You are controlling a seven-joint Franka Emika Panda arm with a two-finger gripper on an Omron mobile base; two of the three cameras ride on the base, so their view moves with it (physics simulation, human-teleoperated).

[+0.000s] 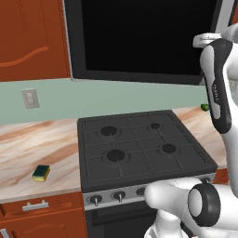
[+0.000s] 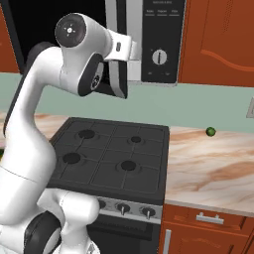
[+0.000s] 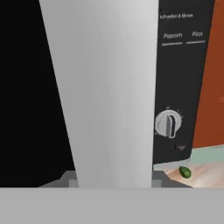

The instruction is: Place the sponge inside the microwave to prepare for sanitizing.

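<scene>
The sponge (image 1: 41, 173), yellow with a green top, lies on the marble counter left of the stove, far below and left of my hand. The microwave (image 1: 139, 37) hangs above the stove, its dark glass door facing out, with a white knob (image 2: 158, 57) on its black panel. My gripper (image 2: 130, 52) is raised to the door's right edge (image 1: 204, 41). In the hand view the pale grey upright handle (image 3: 109, 87) stands between the finger tips, and the gripper (image 3: 111, 179) is shut on it.
A black gas stove (image 1: 139, 144) with knobs along its front sits under the microwave. A tiny green ball (image 2: 211, 131) rests on the right counter by the wall. Red-brown cabinets (image 1: 28, 37) flank the microwave; a wall switch (image 1: 30, 98) is at left.
</scene>
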